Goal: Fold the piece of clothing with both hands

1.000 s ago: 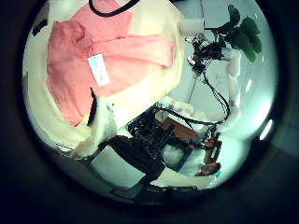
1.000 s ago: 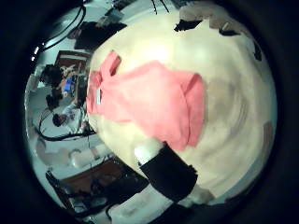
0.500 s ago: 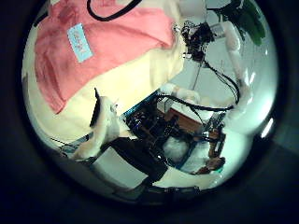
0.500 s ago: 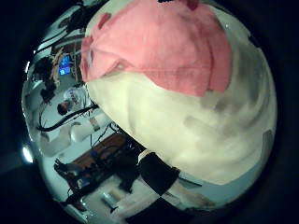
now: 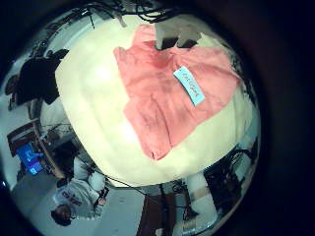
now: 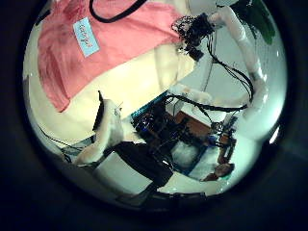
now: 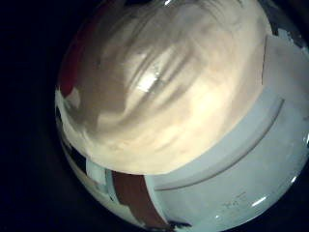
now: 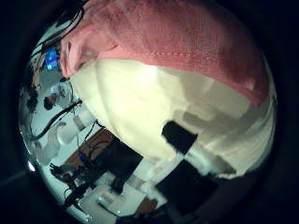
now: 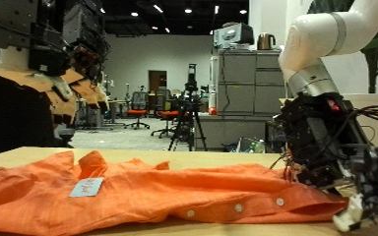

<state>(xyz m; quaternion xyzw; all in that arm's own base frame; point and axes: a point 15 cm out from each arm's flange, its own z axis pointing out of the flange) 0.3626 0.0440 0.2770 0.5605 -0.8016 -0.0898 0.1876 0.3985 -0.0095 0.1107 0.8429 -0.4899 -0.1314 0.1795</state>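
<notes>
An orange button shirt (image 9: 176,192) lies spread flat on the pale wooden table (image 9: 19,155), with a light blue tag (image 9: 87,187) on it. My left hand (image 9: 38,49) hangs open well above the shirt's collar end and touches nothing. My right hand (image 9: 327,147) is low beside the shirt's other end, its relaxed fingers (image 9: 357,208) pointing down at the table just past the cloth's edge. The left palm views show the shirt (image 5: 177,88) (image 6: 96,48) and its tag (image 5: 189,86) from above. In the right thumb side view the shirt (image 8: 177,42) fills much of the frame.
The right little finger side view shows mostly bare tabletop (image 7: 164,87). Beyond the table stand grey cabinets (image 9: 241,98), office chairs (image 9: 137,113) and a tripod (image 9: 189,108). The table's edge (image 8: 140,154) runs close to my right hand.
The shirt fills more of the right thumb side view, so my right hand has come closer to it. The left thumb side view has shifted a little. The shirt lies as before.
</notes>
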